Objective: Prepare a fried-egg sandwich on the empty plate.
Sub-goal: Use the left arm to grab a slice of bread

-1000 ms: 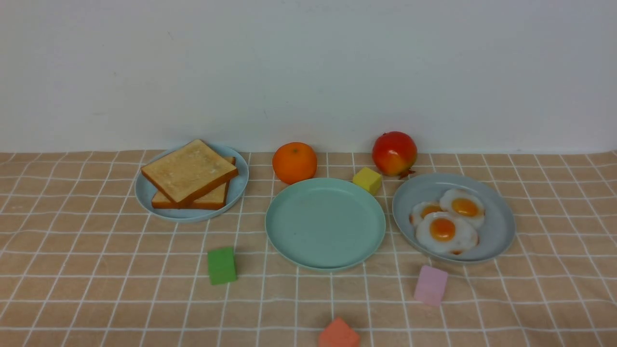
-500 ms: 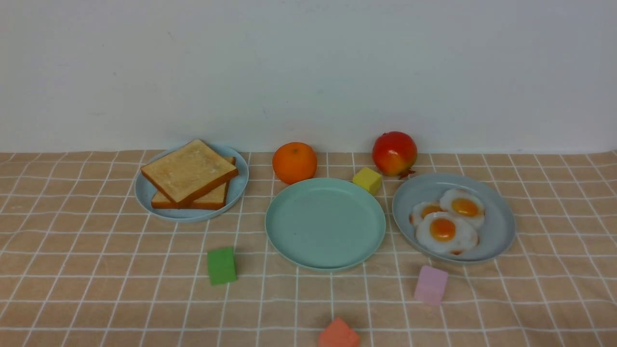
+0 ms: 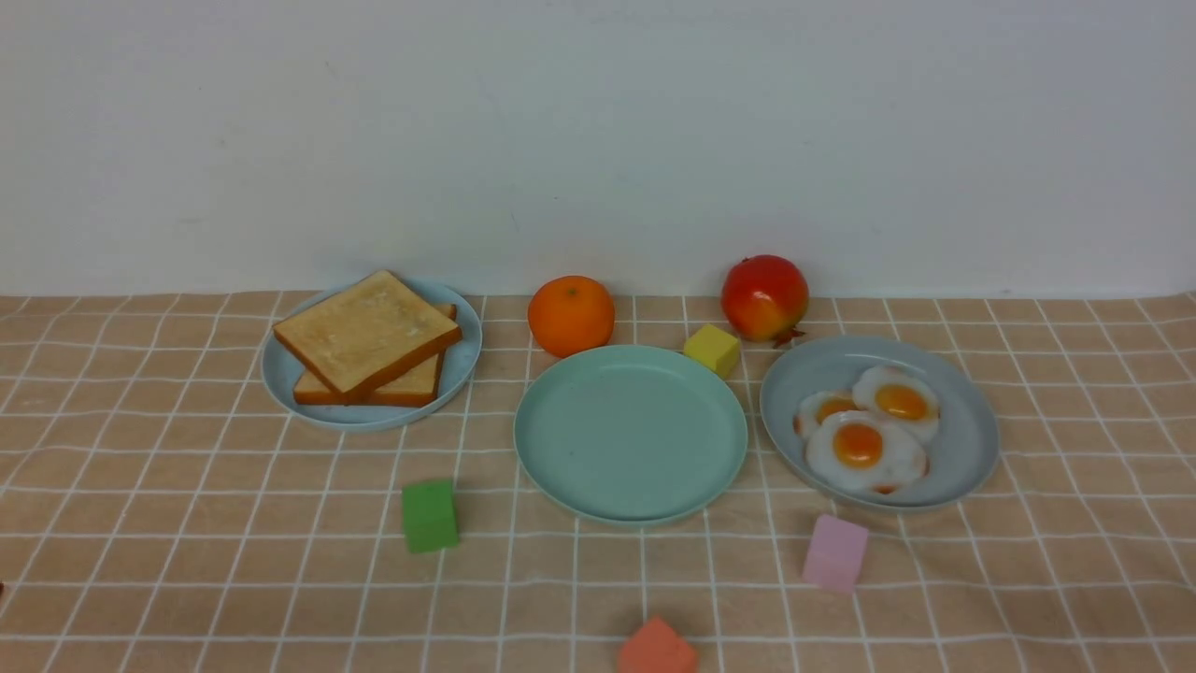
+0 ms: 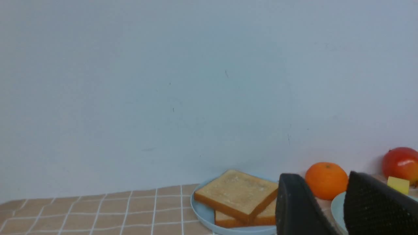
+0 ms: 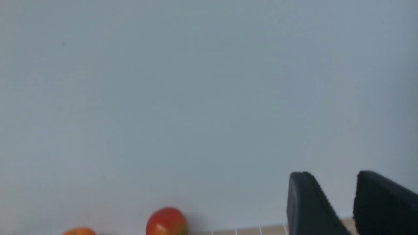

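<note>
Probably light, stiff: pinch top toast slice by its overhanging corner. Start with left end effector, right end effector spread, empty.

Seen from its wrist camera, my left end effector aims forward, roughly level. Its two dark, textured fingers stand parted, with a clear gap and nothing between them. My right end effector looks the same: fingers apart, gripping nothing.
</note>
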Controlling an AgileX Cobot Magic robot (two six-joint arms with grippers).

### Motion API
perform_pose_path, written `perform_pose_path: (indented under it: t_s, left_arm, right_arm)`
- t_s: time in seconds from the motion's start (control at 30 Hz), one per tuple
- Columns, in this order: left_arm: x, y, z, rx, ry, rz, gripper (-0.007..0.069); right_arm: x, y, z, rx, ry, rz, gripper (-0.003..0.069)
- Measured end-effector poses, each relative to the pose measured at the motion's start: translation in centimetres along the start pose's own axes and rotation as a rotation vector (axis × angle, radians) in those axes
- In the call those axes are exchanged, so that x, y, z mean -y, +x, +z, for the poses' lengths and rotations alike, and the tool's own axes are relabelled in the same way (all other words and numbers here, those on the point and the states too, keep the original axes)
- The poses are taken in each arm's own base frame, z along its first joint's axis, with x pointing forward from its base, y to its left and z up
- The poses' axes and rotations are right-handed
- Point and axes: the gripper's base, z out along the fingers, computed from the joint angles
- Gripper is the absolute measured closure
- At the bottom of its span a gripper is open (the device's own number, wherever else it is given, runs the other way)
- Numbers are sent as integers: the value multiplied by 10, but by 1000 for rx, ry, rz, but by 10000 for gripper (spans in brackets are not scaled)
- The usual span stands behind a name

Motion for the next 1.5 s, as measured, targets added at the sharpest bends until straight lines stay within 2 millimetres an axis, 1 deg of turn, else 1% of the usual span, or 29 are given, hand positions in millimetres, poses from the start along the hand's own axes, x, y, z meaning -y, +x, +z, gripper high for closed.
perform_pose_path:
  t_s: [0.1,0.17,0.2,0.23,0.27,0.3,0.33,0.37,0.43,0.47,0.5,0.53,0.6,0.63,0.67,0.73,0.77,0.8,0.87,0.9,0.93,0.97,1.07,1.1,1.17,1.27,1.3,1.37,1.5]
  left_arm:
    - [1,-5,0,50,7,-19,386]
    - [1,-11,-1,123,17,-99,386]
    - [1,-16,-1,178,26,-180,386]
    - [1,-17,-2,187,26,-200,386]
    - [0,-21,-2,228,34,-270,386]
    - [-1,-25,-3,277,43,-394,386]
    - [-2,-26,-4,290,47,-452,386]
    - [-2,-27,-4,297,49,-489,386]
    - [-3,-29,-5,322,60,-544,386]
    - [-3,-30,-5,335,65,-559,386]
    - [-3,-32,-5,349,72,-575,386]
    - [-3,-33,-6,352,73,-577,386]
    - [-3,-48,-7,390,91,-604,386]
    - [-3,-53,-7,397,96,-614,386]
    - [-3,-64,-8,413,104,-622,386]
    - [-3,-86,-9,408,105,-633,386]
    - [-3,-92,-8,381,98,-638,386]
    - [-3,-100,-6,364,93,-640,386]
    - [-3,-117,4,265,62,-648,386]
    - [-3,-120,11,208,43,-652,386]
    - [-3,-125,24,110,11,-658,386]
    - [-3,-129,29,78,1,-658,386]
    - [-4,-122,59,-95,-56,-632,386]
    - [-4,-115,73,-154,-74,-601,386]
    - [-5,-103,90,-231,-91,-531,386]
    - [-5,-82,116,-331,-97,-418,386]
    - [-5,-72,128,-361,-94,-390,386]
    - [-5,-54,146,-406,-90,-370,386]
    - [-5,-11,178,-556,-118,-390,386]
  right_arm:
    - [0,-7,0,74,-4,64,418]
    - [0,-13,-1,143,-15,138,418]
    - [-1,-16,-1,177,-23,190,418]
    - [-1,-17,-1,181,-23,190,418]
    - [-1,-20,-1,192,-29,232,418]
    - [-2,-29,0,202,-39,283,418]
    - [-4,-38,0,207,-45,301,418]
    - [-5,-42,1,205,-46,309,418]
    - [-9,-66,3,220,-58,332,418]
    - [-10,-73,5,221,-60,335,418]
    - [-12,-85,10,211,-61,340,418]
    - [-13,-91,10,220,-64,342,418]
    - [-17,-114,22,211,-66,350,418]
    - [-18,-122,28,206,-65,353,418]
    - [-19,-129,35,193,-62,354,418]
    - [-22,-139,52,139,-48,354,418]
    - [-22,-141,59,102,-40,355,418]
    - [-23,-141,63,76,-34,355,418]
    - [-23,-135,73,-23,-10,355,418]
    - [-22,-131,77,-60,0,354,418]
    - [-22,-122,85,-126,19,352,418]
    - [-21,-119,88,-148,25,348,418]
    - [-19,-102,101,-252,52,295,418]
    - [-18,-97,105,-286,59,259,418]
    - [-17,-87,110,-348,70,188,418]
    - [-14,-72,116,-451,94,132,418]
    - [-12,-64,118,-509,110,122,418]
    - [-9,-51,119,-601,137,120,418]
    - [-5,-21,122,-832,206,138,418]
